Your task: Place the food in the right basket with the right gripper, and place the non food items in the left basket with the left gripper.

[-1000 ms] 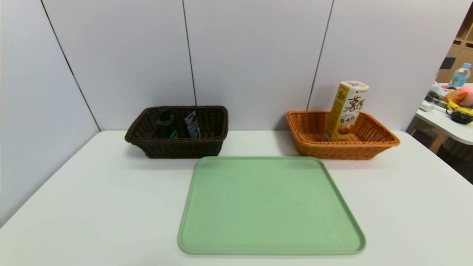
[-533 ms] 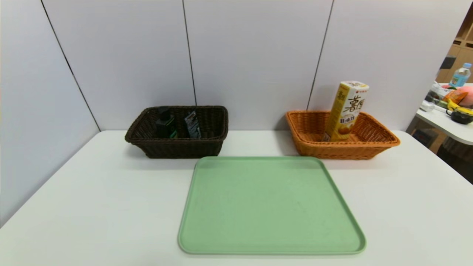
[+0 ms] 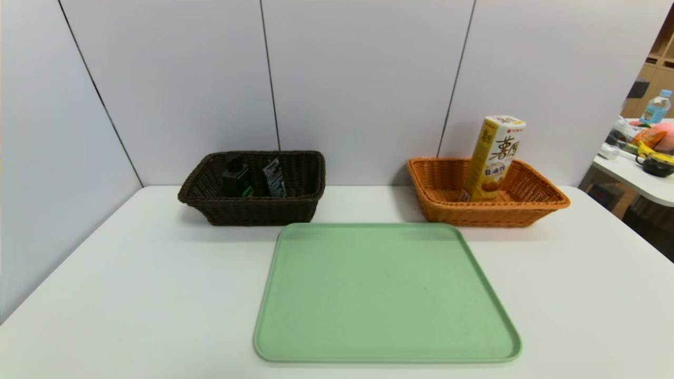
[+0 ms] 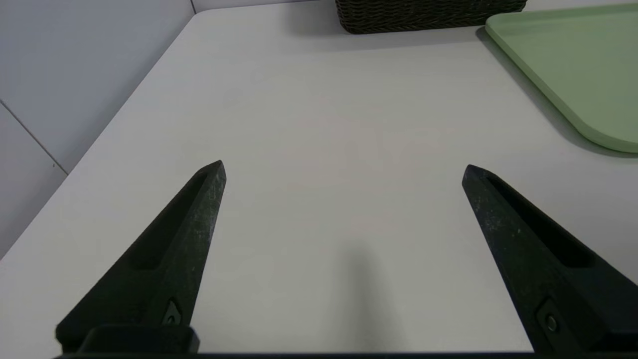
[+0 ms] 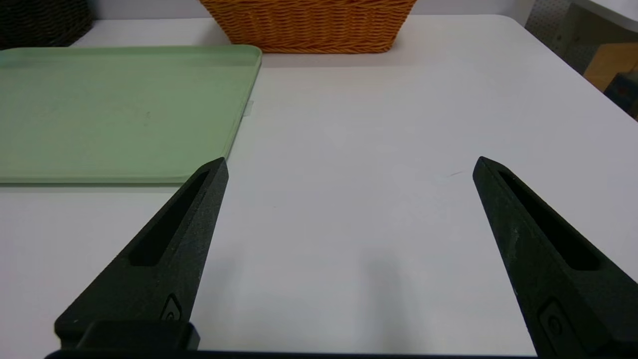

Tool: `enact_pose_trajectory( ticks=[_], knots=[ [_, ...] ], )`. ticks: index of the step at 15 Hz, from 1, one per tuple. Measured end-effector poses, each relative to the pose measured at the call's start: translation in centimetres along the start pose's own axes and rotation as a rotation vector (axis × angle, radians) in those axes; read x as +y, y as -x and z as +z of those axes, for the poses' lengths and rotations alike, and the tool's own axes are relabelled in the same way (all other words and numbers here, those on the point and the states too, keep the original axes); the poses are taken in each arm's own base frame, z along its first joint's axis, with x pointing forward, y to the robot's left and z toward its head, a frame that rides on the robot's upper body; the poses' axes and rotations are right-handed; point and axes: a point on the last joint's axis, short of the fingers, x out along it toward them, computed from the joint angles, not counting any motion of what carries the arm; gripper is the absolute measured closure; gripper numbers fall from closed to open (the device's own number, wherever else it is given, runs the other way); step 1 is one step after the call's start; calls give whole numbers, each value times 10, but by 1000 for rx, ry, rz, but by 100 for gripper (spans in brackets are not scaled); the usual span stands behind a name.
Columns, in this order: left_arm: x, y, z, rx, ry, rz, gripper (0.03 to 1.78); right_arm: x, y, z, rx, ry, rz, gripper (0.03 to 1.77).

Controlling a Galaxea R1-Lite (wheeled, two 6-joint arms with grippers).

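From my head, the green tray at the counter's middle lies bare; the dark basket near the back left edge holds a dark bottle and a packet, and the orange basket near the back right holds the yellow snack box, leaning. My left wrist shows my left gripper spread wide, empty, over bare counter. My right wrist shows my right gripper likewise apart and empty beside the tray. Sorting looks finished; best to hold both arms clear.
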Motion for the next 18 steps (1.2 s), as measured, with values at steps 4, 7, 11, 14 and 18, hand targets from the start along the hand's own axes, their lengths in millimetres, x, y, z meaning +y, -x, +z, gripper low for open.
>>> enact_pose_trajectory(
  ticks=[4, 7, 11, 14, 18],
  knots=[
    [0, 0, 0, 0, 0, 1, 12, 0, 0, -1, -3, -30, -12, 11],
    [0, 0, 0, -1, 0, 0, 12, 0, 0, -1, -3, -31, -14, 11],
    [0, 0, 0, -1, 0, 0, 12, 0, -2, -3, -14, 15, -11, 11],
    [0, 0, 0, -1, 0, 0, 12, 0, -5, -4, -50, 44, -6, 11],
    [0, 0, 0, -1, 0, 0, 12, 0, -5, -6, -42, 34, -6, 11]
  ],
)
